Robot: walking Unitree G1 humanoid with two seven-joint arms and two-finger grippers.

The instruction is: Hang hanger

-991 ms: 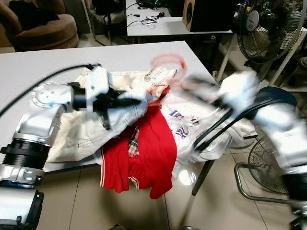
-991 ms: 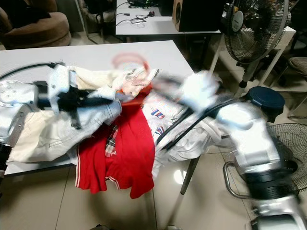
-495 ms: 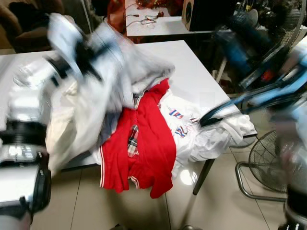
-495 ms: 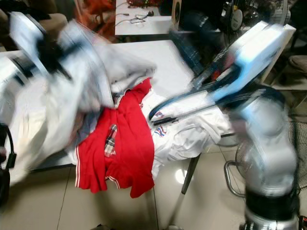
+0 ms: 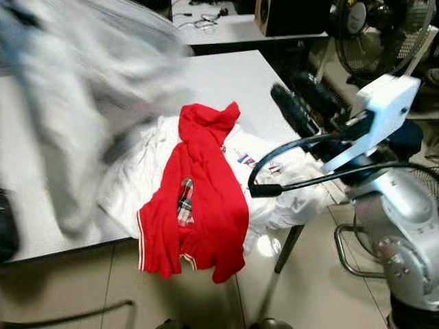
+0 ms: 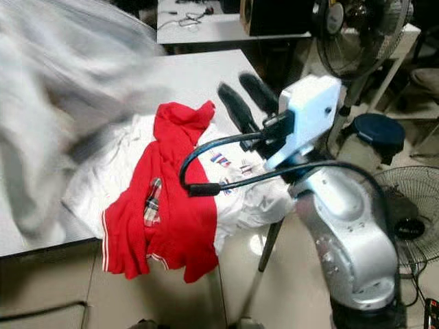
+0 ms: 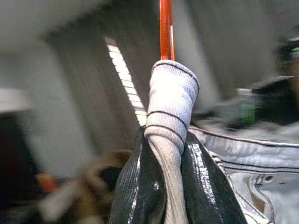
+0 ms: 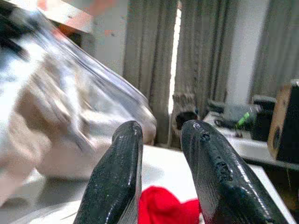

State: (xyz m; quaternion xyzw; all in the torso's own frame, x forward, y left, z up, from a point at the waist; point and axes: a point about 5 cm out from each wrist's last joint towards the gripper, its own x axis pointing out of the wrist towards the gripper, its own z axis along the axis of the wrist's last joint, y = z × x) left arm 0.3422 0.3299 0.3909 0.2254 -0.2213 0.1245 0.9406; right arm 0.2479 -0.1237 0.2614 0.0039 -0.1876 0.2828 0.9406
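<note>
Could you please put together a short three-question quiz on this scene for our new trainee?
1. True or false: the left hand is shut on grey ribbed fabric with an orange rod rising above it.
2. Which garment lies on top of the pile on the white table?
A. red polo shirt
B. black coat
C. green towel
3. Fill in: the right hand holds ____ between its black fingers.

Key: 1 true; 2 A; 3 nothing.

shirt (image 5: pixel 199 199) atop clothes (image 5: pixel 288 185) on table (image 5: pixel 226 75)
</note>
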